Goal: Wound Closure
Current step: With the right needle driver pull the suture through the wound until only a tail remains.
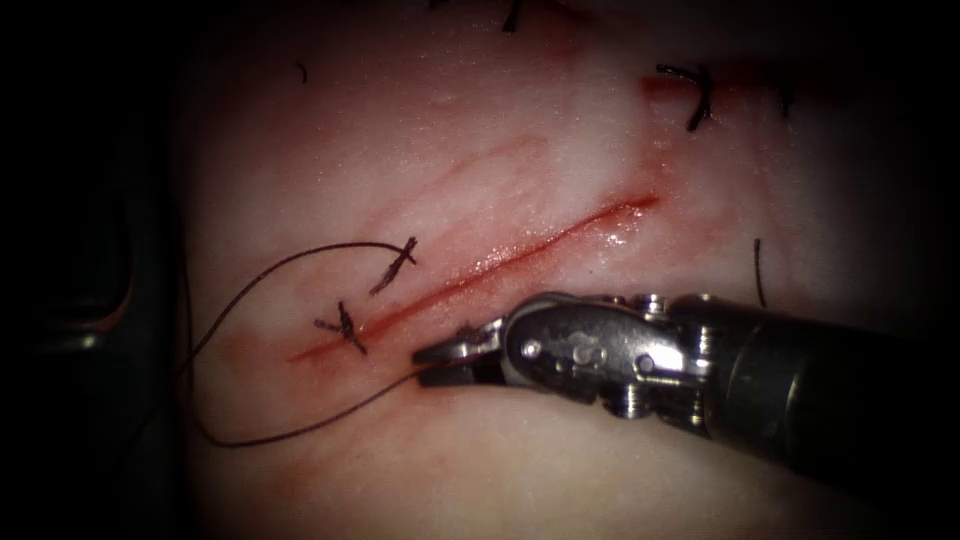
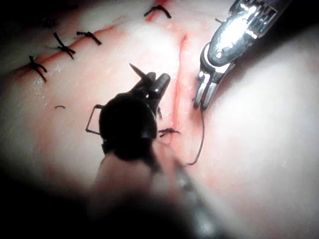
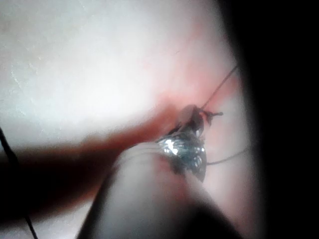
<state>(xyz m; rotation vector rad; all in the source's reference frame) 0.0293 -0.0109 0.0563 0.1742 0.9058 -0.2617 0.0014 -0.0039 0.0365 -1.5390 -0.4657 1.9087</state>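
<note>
The tissue point(image 1: 560, 150) has a red cut point(image 1: 520, 255) running from lower left to upper right. Two dark stitches point(image 1: 395, 262) cross its lower left end. From the upper one, thread point(image 1: 250, 275) loops out left and comes back to the lower jaw tip of my right tool point(image 1: 420, 367), which lies on the right side of the cut. Its jaws stand slightly apart, as the left wrist view also shows of the right tool point(image 2: 201, 106). My left tool point(image 2: 155, 79) hangs above the tissue, shut on the needle point(image 2: 137, 69) near its point, which sticks out free of the tissue.
More finished stitches point(image 1: 695, 95) sit on a second closed cut at the far right, and a row of them point(image 2: 62, 45) appears in the left wrist view. A short cut end of thread point(image 1: 758, 270) lies just above the right shaft. The tissue's edge point(image 1: 185, 300) drops off at the left.
</note>
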